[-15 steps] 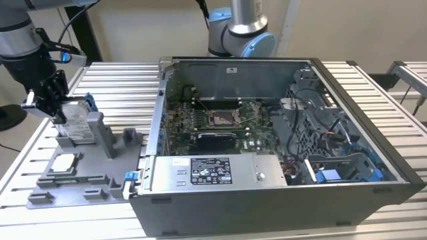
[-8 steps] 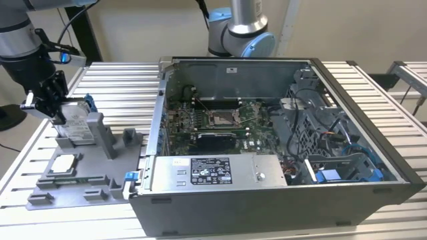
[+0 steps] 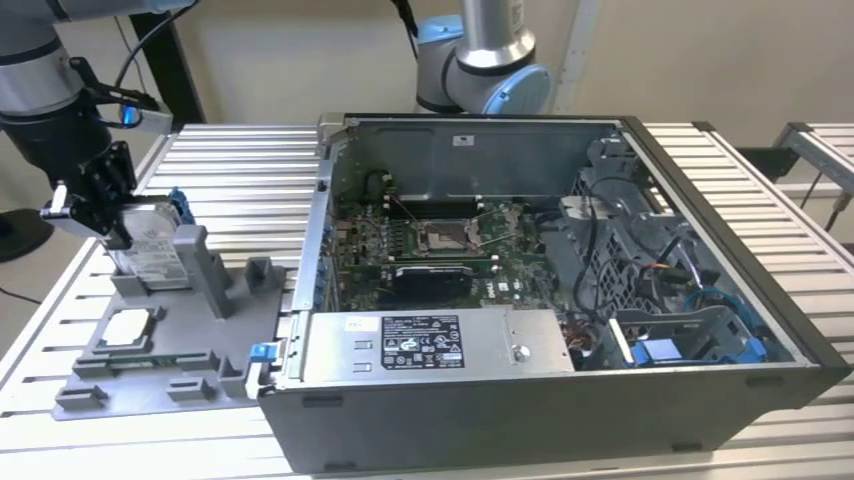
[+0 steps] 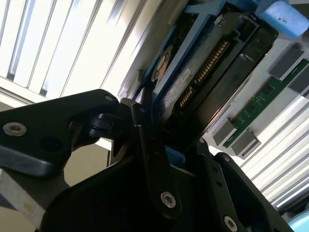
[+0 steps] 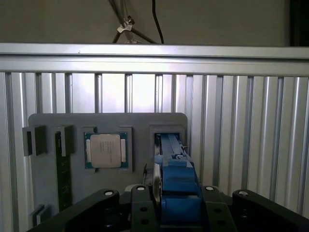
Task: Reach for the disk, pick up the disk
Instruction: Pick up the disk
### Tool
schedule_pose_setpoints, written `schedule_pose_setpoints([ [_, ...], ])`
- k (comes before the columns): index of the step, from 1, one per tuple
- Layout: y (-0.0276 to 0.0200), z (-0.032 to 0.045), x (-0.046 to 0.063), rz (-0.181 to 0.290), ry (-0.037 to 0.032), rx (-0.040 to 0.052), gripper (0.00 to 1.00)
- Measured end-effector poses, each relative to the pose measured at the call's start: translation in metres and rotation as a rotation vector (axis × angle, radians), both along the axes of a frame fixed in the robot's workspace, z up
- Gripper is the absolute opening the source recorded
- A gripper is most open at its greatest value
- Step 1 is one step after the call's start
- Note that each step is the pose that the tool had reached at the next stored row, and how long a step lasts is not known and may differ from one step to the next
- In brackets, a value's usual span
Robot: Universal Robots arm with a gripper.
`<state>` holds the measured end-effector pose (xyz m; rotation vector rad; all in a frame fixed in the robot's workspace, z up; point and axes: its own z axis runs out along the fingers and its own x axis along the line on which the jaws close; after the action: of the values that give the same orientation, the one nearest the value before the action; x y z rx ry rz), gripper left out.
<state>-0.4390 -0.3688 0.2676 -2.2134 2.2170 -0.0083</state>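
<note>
In the exterior view, the disk (image 3: 150, 252) stands on edge in a grey holder (image 3: 187, 345) at the exterior view's left of the tabletop (image 3: 240, 170), well apart from the open computer case (image 3: 561, 300). There is free room above it. The gripper (image 3: 107, 222) grips its upper edge.

In the second wrist view, the disk (image 4: 207, 67) has its connector edge facing the camera, and the gripper (image 4: 164, 140) is clamped on it.

In the first wrist view, the disk's (image 5: 171, 154) blue-framed long axis runs away from the gripper (image 5: 174, 195), beside a chip (image 5: 106, 151).

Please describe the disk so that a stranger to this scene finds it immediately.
To the exterior view's left of the open computer case lies a grey tray. The disk stands on edge at its far end, by the black hand. Unlike the flat white-topped chip, it has a blue frame.
</note>
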Motion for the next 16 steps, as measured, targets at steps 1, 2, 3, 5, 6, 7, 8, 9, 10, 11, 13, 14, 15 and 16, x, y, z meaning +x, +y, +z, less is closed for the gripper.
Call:
schedule_pose_setpoints([
  [1,0.0,0.0,0.0,0.0,0.0,-0.0001,0.0],
  [2,0.0,0.0,0.0,0.0,0.0,0.0,0.0],
  [3,0.0,0.0,0.0,0.0,0.0,0.0,0.0],
  [5,0.0002,-0.0001,0.0,0.0,0.0002,0.0,0.0],
  [6,0.001,0.0,0.0,0.0,0.0005,-0.0012,0.0],
  [7,0.0018,-0.0001,0.0,0.0,0.0004,-0.0029,0.0],
  [8,0.0018,-0.0001,0.0,0.0,0.0003,-0.0029,0.0],
  [9,0.0018,-0.0001,0.0,0.0,0.0003,-0.0029,0.0],
  [10,0.002,0.0,0.0,0.0,0.0004,-0.0031,0.0],
  [11,0.0021,0.0,-0.0001,0.0,0.0004,-0.0031,0.0],
  [13,0.0021,0.0,-0.0001,0.0,0.0004,-0.0029,0.0],
  [14,0.0021,0.0,-0.0001,0.0,0.0004,-0.0029,0.0],
  [15,0.0021,0.0,-0.0001,0.0,0.0004,-0.0029,0.0],
  [16,0.0021,0.0,-0.0002,0.0,0.0004,-0.0029,0.0],
])
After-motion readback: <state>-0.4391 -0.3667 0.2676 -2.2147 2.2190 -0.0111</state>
